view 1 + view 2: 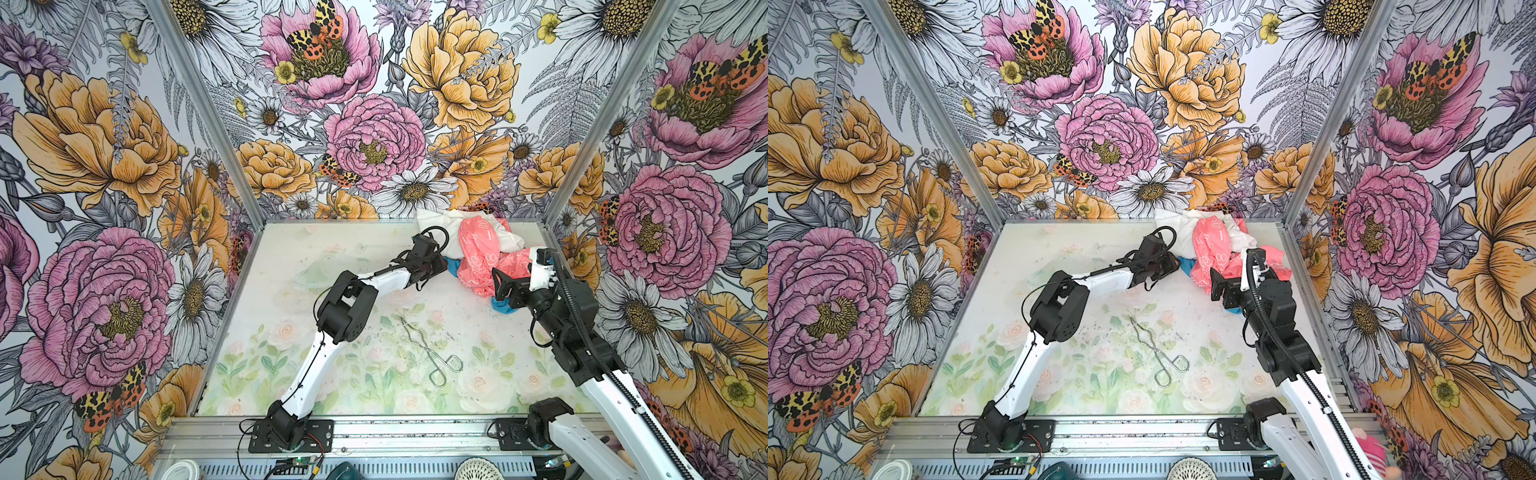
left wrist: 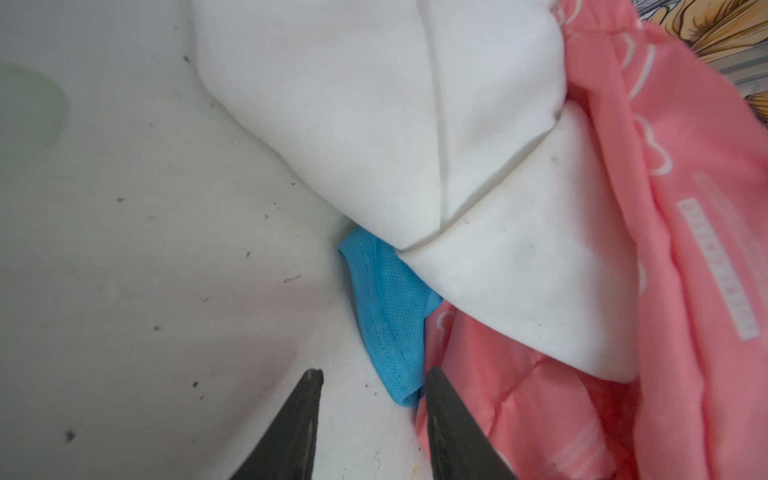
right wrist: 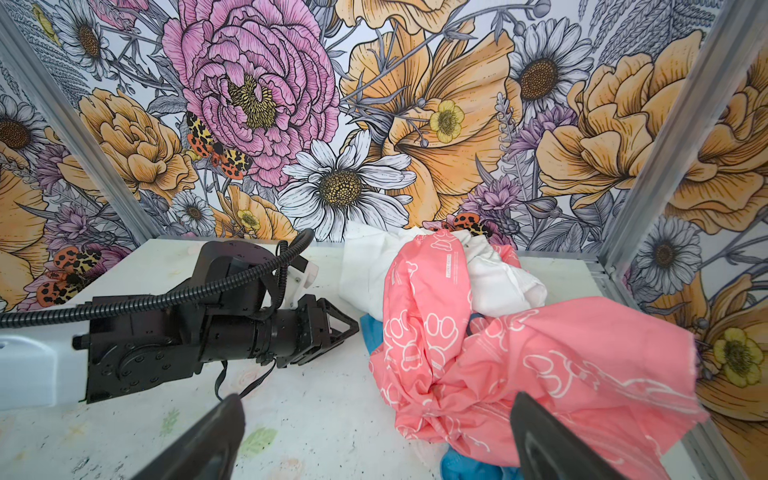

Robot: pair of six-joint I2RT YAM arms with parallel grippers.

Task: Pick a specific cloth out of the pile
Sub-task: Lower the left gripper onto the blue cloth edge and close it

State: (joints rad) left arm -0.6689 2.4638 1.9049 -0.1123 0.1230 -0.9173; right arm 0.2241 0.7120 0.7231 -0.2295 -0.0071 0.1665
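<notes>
The pile lies at the table's back right corner. A coral-pink printed cloth and a white cloth lie on top of it. The sky-blue cloth is mostly buried: a hemmed corner pokes out at the pile's left edge, and another bit shows at the front. My left gripper is low on the table with its jaws apart. The blue corner's tip lies between them, against one finger. My right gripper hangs open over the pile's front edge, holding nothing.
Metal tongs lie mid-table toward the front. A clear plastic dish sits left of the left forearm. Floral walls close in behind and right of the pile. The two arm bases stand on the front rail.
</notes>
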